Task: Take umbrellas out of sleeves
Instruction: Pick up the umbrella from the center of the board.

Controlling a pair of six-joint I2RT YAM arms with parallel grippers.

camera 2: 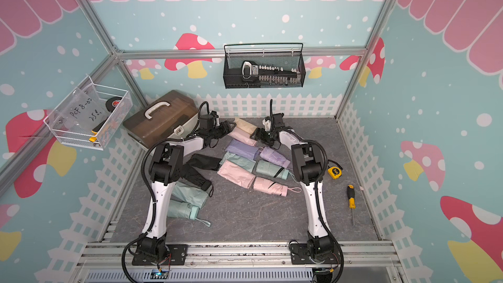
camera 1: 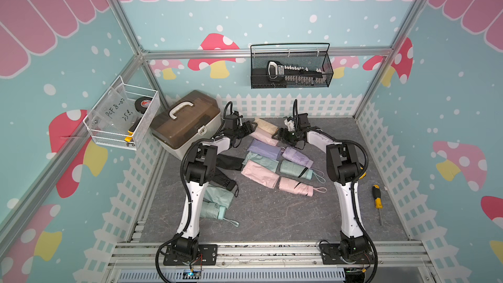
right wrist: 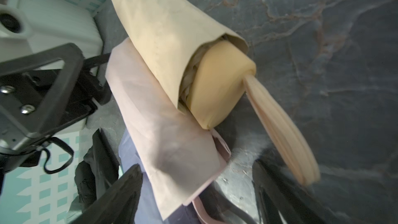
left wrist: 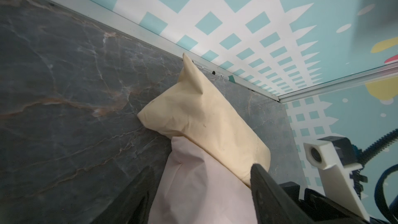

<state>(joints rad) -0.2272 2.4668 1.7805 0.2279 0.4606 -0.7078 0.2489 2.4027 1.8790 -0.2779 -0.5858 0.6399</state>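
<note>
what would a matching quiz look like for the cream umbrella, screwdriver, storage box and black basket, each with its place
1 cream umbrella; 2 screwdriver; 3 storage box; 4 black basket
A hung on the back wall; B back left corner of the table; C partly inside the cream sleeve; D on the table beside the right arm
Pairs: 1-C, 2-D, 3-B, 4-A

The white-and-black jointed left arm (camera 1: 192, 200) and right arm (camera 1: 345, 205) rise from the near edge, bend at the elbow and reach low toward the far middle. The black 2-finger left gripper (camera 1: 251, 127) points right, and the matching right gripper (camera 1: 279, 134) points left. The 2 face each other, near but apart. Both wrist views show jaws spread wide.
</note>
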